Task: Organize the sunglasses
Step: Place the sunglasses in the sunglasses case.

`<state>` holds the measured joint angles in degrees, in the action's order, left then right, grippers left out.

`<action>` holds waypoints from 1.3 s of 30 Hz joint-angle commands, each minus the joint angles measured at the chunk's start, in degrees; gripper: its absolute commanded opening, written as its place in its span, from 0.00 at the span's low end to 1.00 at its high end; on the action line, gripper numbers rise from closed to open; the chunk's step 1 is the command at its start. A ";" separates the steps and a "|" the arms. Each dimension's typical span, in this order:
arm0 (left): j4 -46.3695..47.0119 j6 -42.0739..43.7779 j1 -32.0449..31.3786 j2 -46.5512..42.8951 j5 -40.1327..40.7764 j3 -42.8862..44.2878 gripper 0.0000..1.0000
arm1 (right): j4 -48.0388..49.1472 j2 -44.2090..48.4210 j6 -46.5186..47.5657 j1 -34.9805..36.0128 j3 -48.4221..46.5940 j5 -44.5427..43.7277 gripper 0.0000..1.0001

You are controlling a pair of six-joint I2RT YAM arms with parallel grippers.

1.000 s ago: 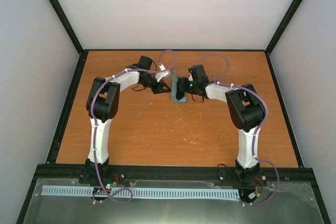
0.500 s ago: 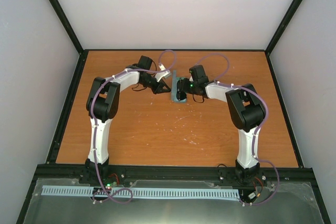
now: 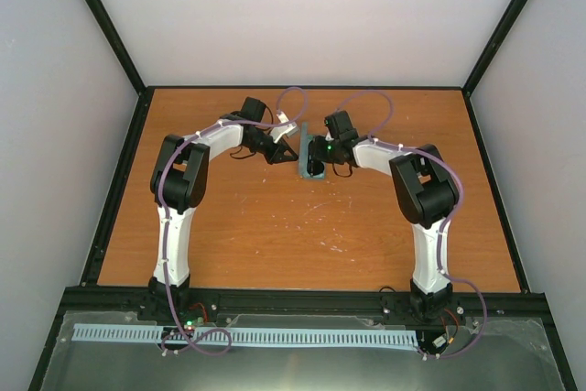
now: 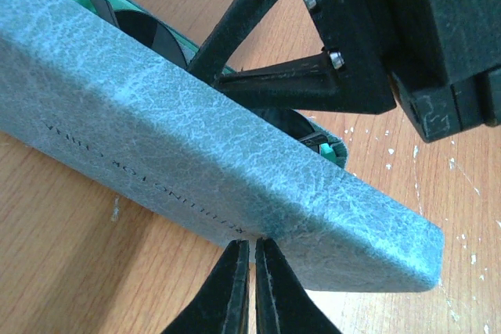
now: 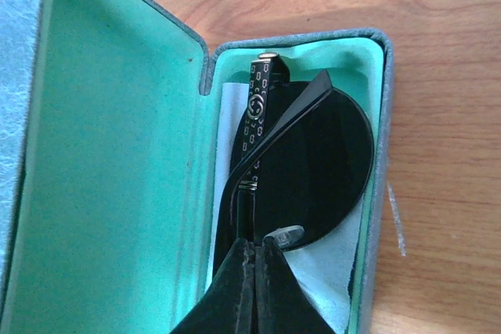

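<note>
Inspecting the case [image 3: 303, 160], you are finding it lying open on the surface [image 3: 275, 235]. Both arms are reaching in to it, the left arm from the case's left side and the right arm from its right side.

The sunglasses [image 5: 317, 166] are lying inside the case, folded, in its tray half. One dark lens is facing up and a patterned black temple arm [image 5: 257, 107] is crossing over it. A pale cloth [image 5: 228, 119] is lying under them, showing at the tray's hinge side and at its near corner. The green lining [image 5: 102, 162] is covering the inside of the lid, which is standing up beside the tray.

The right jaws are hanging directly above the tray and are sitting fully closed. The right fingertips [image 5: 231, 287] are pressing together with no gap, and their ends are touching the sunglasses by the nose pad [image 5: 283, 234]. You are not able to tell whether the thin frame is being pinched between them.

The left jaws are sitting at the outer side of the lid [image 4: 196, 162], drawn narrow, with only a slit between the left fingertips [image 4: 228, 291]. Their ends are touching the lid's grey-blue outer face near its edge, and nothing is showing between them. In the left wrist view, the right arm's fingers [image 4: 297, 84] are showing beyond the lid, over the case's inside.
</note>
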<state>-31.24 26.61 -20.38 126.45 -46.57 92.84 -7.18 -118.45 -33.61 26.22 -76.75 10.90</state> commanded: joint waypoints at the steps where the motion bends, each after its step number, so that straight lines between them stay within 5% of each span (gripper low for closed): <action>1: 1.51 -0.41 -0.17 -2.06 -1.20 0.22 0.06 | -4.27 -2.14 0.95 1.20 -0.67 -2.66 0.03; 21: 1.87 -0.88 -0.19 -1.99 -0.99 0.24 0.06 | -5.96 -6.13 1.17 1.70 -2.72 -0.44 0.03; 35: 3.15 -0.52 -0.18 -3.48 2.73 -0.05 0.06 | -7.66 11.48 3.38 1.07 1.22 -9.21 0.31; 37: 3.29 -0.67 -0.18 -3.57 2.88 0.25 0.06 | -5.86 14.32 2.38 -0.06 3.76 -9.68 0.30; 39: 3.30 -0.95 -0.18 -3.45 2.91 0.90 0.06 | -4.44 15.61 1.63 -1.50 6.13 -10.12 0.17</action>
<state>-29.23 26.02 -20.38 125.84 -44.01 92.51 -13.82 -106.89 -31.05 26.72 -74.28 3.79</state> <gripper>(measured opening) 0.063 0.271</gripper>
